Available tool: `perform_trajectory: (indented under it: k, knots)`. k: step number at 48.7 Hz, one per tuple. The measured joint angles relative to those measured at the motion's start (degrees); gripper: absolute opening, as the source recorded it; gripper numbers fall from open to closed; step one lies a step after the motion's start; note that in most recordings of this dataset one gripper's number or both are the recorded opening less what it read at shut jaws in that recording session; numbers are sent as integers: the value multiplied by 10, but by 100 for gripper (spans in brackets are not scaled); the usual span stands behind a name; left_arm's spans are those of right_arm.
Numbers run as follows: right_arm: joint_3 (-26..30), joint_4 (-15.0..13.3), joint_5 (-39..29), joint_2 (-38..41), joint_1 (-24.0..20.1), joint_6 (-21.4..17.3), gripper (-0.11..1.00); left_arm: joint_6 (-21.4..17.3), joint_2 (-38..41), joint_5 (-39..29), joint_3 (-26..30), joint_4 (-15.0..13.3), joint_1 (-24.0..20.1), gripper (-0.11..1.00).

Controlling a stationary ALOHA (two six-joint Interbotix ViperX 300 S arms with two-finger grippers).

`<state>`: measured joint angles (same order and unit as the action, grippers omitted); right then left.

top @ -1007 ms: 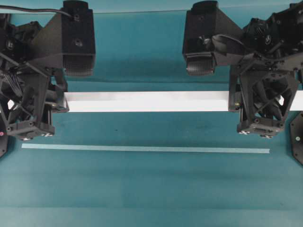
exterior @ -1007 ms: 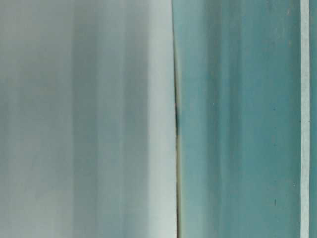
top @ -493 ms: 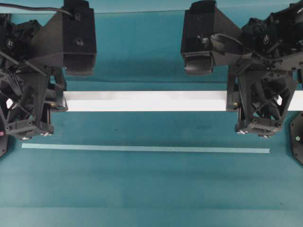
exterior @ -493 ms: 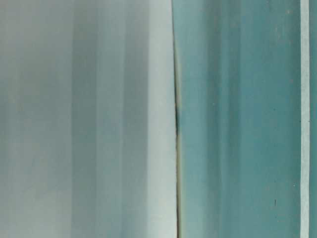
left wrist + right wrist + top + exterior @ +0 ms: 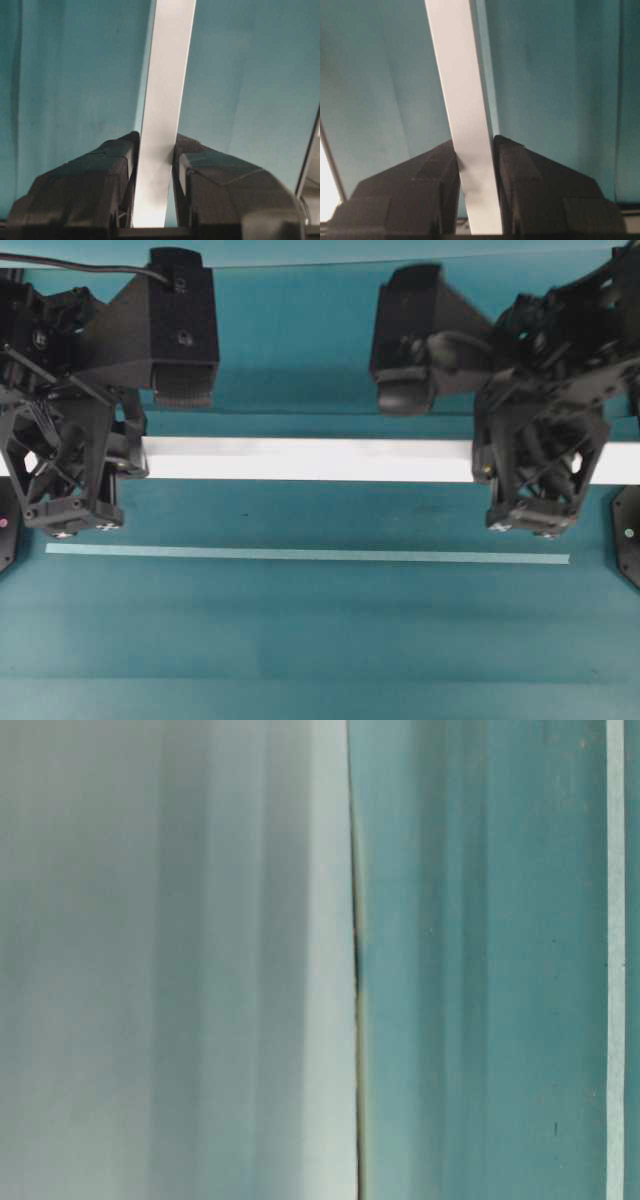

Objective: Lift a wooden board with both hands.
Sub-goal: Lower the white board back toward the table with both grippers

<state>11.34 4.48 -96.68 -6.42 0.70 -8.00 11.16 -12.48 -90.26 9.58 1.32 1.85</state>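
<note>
The wooden board (image 5: 310,460) is a long white plank lying crosswise in the overhead view, between the two arms. My left gripper (image 5: 125,458) is shut on its left end. In the left wrist view the board (image 5: 170,75) runs away from the gripper (image 5: 155,147), with both black fingers (image 5: 112,165) pressed against its sides. My right gripper (image 5: 487,462) is shut on the right end. In the right wrist view the board (image 5: 457,85) is clamped in the right gripper (image 5: 475,150). The board is off the table.
A thin pale teal strip (image 5: 305,555) lies on the teal table (image 5: 320,640), parallel to the board and nearer the front. It shows as a pale line (image 5: 615,960) in the table-level view, where a blurred white surface (image 5: 170,960) fills the left half.
Both arms have shifted with the board still gripped. In the overhead view the grippers look about the same size and sit slightly further inward, and the board has moved a little with them.
</note>
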Motion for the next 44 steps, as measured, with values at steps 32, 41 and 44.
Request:
perform_trajectory:
  k: [32, 41, 44]
  knots:
    - [-182, -7, 132, 19, 1, 26, 21, 1, 4, 141, -207, 2, -4, 17]
    - [-213, -7, 169, 29, 4, 41, 21, 4, 10, 177, -255, 2, -5, 17]
    - [-221, -8, 180, 33, 4, 46, 21, 4, 10, 188, -270, 0, -6, 17]
